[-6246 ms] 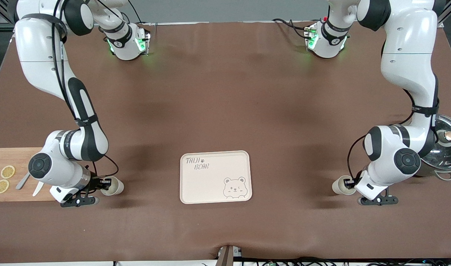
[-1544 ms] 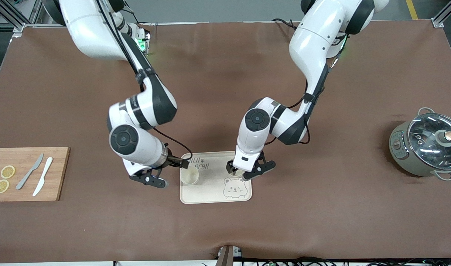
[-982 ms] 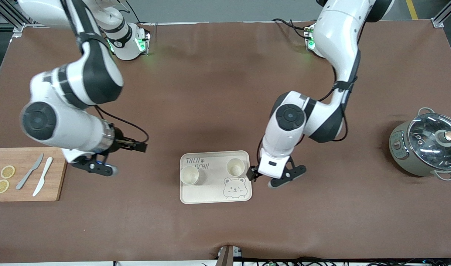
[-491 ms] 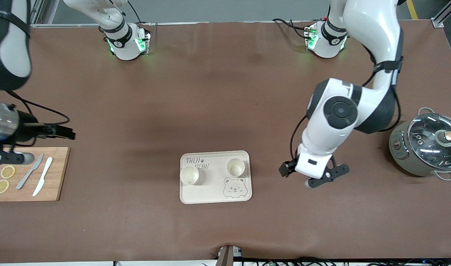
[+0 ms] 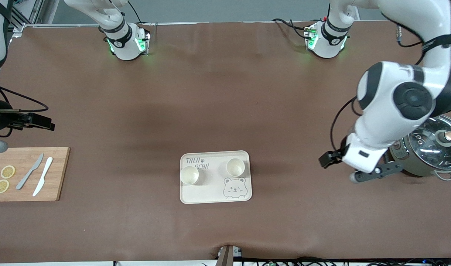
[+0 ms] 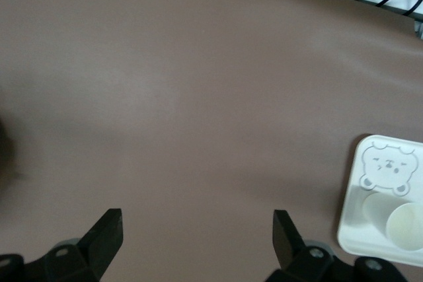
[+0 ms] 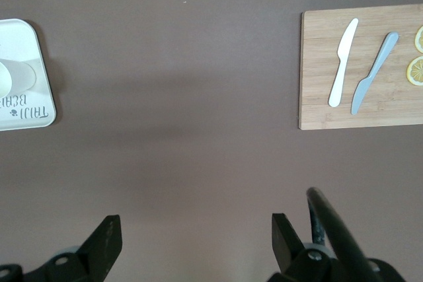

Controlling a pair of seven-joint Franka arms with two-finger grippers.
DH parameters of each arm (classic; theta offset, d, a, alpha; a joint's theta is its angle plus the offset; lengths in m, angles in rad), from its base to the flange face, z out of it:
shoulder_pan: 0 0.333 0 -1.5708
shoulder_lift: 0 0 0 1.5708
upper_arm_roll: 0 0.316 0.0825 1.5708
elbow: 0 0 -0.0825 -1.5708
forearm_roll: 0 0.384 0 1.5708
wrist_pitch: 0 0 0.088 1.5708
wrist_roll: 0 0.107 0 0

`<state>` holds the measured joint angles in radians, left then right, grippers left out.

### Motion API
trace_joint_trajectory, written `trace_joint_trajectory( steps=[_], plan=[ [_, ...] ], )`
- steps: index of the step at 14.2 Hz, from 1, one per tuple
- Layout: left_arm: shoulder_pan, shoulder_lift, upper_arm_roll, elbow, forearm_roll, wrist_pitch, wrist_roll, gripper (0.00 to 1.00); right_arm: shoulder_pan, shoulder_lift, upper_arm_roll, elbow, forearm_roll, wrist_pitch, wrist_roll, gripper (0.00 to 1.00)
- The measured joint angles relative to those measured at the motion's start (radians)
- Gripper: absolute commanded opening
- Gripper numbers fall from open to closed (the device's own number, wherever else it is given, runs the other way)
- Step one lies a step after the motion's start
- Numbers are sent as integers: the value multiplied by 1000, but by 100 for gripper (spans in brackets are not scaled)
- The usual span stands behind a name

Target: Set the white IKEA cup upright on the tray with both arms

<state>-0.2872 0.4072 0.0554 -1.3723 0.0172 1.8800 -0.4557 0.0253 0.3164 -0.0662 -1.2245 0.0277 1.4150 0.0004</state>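
The tray (image 5: 215,176) sits on the brown desk (image 5: 218,99) with two white cups standing upright in it, mouths up: one cup (image 5: 189,174) toward the right arm's end, by the lettering, the other cup (image 5: 235,167) toward the left arm's end, just above the bear drawing. Both look empty.

The left gripper (image 5: 328,159) hangs over bare desk between the tray and the pot (image 5: 430,149), its fingers (image 6: 106,229) spread wide with nothing between them. The right gripper (image 5: 40,121) is over the desk beside the cutting board (image 5: 26,173), fingers (image 7: 106,239) likewise wide apart and empty.

The right wrist view shows the board with a white knife (image 7: 342,62), a grey knife (image 7: 374,72) and lemon slices (image 7: 416,70), one cut off by the edge. Each wrist view catches only a corner of the tray. In the front view the left arm partly covers the pot.
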Motion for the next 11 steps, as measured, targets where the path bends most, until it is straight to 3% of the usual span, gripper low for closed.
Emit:
trace_joint_trajectory(
  steps=[4,11],
  plan=[
    [76,-89,-1,-50,0,-55,167,100,0,-60,1,-4,0,-45,-3,100],
    [151,-196,2,-57,0,-182,355,100,-14,-134,1,-129,0,12,-26,100]
  ],
)
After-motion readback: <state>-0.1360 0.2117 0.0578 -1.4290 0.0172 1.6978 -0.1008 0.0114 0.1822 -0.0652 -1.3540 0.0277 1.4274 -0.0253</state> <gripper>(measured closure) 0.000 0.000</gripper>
